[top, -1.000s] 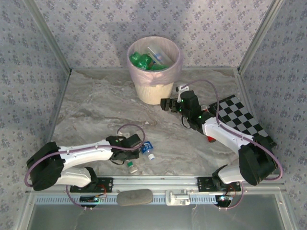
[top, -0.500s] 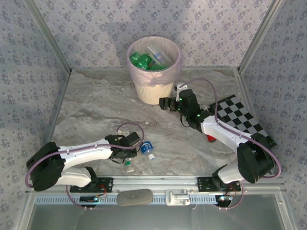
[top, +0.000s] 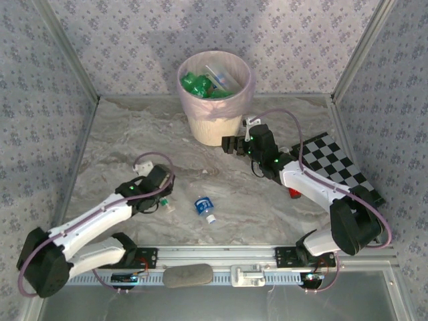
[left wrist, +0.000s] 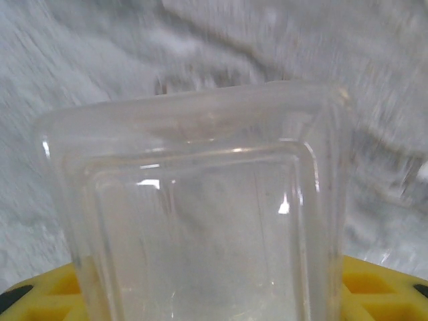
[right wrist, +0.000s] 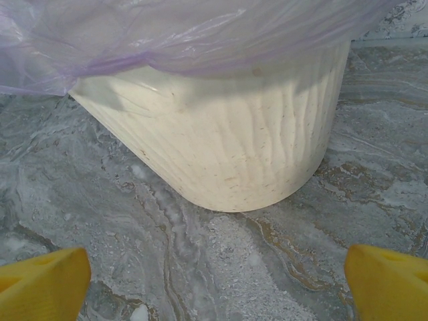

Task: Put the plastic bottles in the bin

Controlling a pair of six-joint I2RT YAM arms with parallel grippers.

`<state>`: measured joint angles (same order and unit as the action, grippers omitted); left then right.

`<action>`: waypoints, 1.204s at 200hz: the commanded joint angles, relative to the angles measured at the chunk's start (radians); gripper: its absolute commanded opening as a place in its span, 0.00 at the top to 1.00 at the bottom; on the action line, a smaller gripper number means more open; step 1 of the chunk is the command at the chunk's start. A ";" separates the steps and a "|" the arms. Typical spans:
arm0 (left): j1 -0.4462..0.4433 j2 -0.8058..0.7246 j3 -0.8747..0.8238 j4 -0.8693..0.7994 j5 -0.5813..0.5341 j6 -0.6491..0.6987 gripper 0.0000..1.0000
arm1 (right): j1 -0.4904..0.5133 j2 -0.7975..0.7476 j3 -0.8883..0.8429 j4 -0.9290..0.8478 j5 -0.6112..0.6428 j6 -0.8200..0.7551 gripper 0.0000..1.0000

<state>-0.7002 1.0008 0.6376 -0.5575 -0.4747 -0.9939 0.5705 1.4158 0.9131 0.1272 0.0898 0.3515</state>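
Left gripper point(top: 160, 200) grips a clear bottle point(left wrist: 200, 214). The bin point(top: 215, 127) stands well off, up-table and to its right. Right gripper point(top: 228, 144), spread wide, sits just beside the bin's wall.

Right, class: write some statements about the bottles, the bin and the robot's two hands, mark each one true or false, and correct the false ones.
1. Green bottles lie inside the bin. True.
2. The right hand grips a bottle. False: its fingers are spread with nothing between them, and they face the bin's side.
3. A blue-labelled bottle lies on the table between the two arms. True.
4. The left hand is empty. False: it is closed on a clear bottle.
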 commanded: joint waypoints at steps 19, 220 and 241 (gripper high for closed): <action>0.122 -0.109 0.015 0.244 -0.137 0.110 0.49 | 0.008 0.015 0.000 -0.010 -0.015 0.007 0.01; 0.317 0.588 1.099 0.376 0.600 0.845 0.49 | 0.029 -0.015 -0.015 -0.022 -0.051 -0.033 0.01; 0.316 0.686 1.247 0.297 0.673 0.888 0.49 | 0.040 -0.025 -0.020 -0.025 -0.050 -0.055 0.01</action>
<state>-0.3878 1.6066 1.7382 -0.1520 0.0502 -0.2043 0.5953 1.4261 0.9009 0.1215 0.0532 0.3367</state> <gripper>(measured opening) 0.551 0.990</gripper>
